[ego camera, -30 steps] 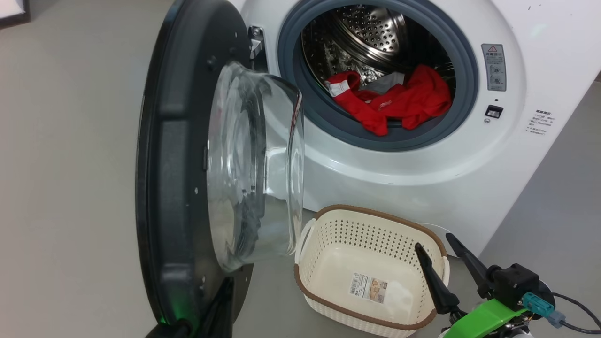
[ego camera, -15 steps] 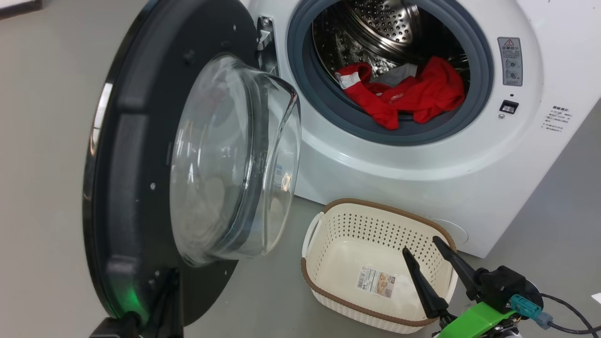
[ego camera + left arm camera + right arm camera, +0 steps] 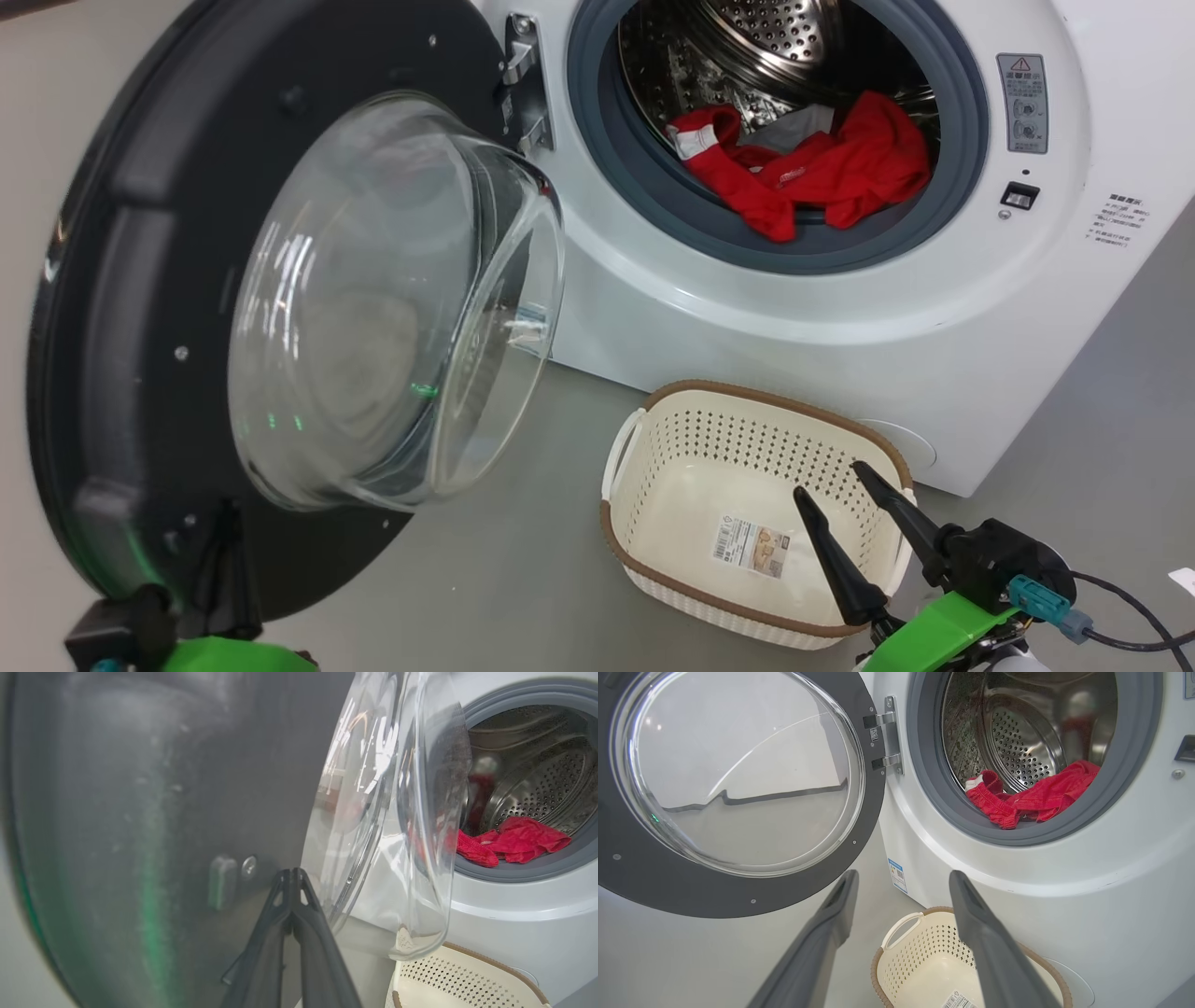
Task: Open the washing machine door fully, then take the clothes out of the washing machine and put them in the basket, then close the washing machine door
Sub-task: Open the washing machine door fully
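Black-ringed washing machine door (image 3: 121, 280) hangs wide open to the left of the white washing machine (image 3: 747, 308), with the red clothes (image 3: 822, 177) inside the steel drum (image 3: 766, 37).
Left gripper (image 3: 292, 873) has its two dark fingers pressed together with nothing between them, tips up against the door's dark inner face, just beside the bulging glass bowl. Right gripper (image 3: 828, 478) hovers with fingers spread wide and empty over the right end of the cream basket (image 3: 653, 411), which sits on the grey floor (image 3: 523, 579) close in front of the machine, a paper label (image 3: 752, 549) on its bottom. One red fold drapes over the grey gasket (image 3: 597, 121).
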Available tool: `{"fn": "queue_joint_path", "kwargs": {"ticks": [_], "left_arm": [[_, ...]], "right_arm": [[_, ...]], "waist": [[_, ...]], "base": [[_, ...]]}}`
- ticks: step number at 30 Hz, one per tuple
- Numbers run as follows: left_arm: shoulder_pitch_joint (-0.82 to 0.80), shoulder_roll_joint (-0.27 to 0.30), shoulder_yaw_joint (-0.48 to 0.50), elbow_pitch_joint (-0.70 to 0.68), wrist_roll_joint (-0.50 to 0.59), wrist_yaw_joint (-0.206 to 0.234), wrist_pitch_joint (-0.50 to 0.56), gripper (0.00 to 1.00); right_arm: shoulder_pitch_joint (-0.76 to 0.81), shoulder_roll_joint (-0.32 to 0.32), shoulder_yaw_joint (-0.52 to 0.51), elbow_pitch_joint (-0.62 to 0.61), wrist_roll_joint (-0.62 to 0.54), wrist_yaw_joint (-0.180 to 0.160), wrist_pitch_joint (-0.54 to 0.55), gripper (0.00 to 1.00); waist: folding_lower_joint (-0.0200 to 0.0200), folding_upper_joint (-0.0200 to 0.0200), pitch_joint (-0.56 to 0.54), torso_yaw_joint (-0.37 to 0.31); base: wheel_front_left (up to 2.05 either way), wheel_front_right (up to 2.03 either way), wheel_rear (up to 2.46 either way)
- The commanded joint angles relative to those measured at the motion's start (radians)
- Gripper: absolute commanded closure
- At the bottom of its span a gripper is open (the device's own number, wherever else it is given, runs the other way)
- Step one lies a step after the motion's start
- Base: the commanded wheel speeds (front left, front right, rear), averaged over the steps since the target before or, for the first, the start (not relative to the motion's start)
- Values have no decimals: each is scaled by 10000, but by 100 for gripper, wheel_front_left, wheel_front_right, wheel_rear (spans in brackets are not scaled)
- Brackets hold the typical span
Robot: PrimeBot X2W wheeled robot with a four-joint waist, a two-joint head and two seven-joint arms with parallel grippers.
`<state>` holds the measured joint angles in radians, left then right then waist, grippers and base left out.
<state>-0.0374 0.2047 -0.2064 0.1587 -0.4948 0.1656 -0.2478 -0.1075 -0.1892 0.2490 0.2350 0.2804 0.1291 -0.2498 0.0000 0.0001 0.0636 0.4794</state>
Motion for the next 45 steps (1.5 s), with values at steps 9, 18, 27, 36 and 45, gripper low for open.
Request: {"fn": "queue_joint_path", "kwargs": {"ticks": [9, 18, 27, 36, 45], "left_arm": [[-1451, 751, 1648, 1062, 177, 29, -136, 100], [-2420, 865, 2524, 2418, 636, -459, -138, 100], [-3455, 966, 3296, 3700, 1092, -809, -138, 100], [-4437, 1042, 4028, 4894, 1635, -970, -139, 100], [-5052, 1247, 4801, 5772, 2005, -1179, -139, 100]], "right_arm": [[-421, -125, 375, -132, -57, 16, -120, 0], [-534, -242, 496, -108, -30, 16, -120, 0], [-578, -352, 575, -119, 4, 16, -120, 0], [-766, -505, 683, -121, 19, 16, -120, 0], [-872, -636, 703, -136, 22, 16, -120, 0]], "waist": [[0, -1, 123, -70], [0, -1, 297, -182], [0, -1, 475, -258], [0, -1, 769, -418], [0, -1, 978, -574]], "base": [[0, 0, 0], [0, 0, 0], [0, 0, 0], [0, 0, 0], [0, 0, 0]]}}
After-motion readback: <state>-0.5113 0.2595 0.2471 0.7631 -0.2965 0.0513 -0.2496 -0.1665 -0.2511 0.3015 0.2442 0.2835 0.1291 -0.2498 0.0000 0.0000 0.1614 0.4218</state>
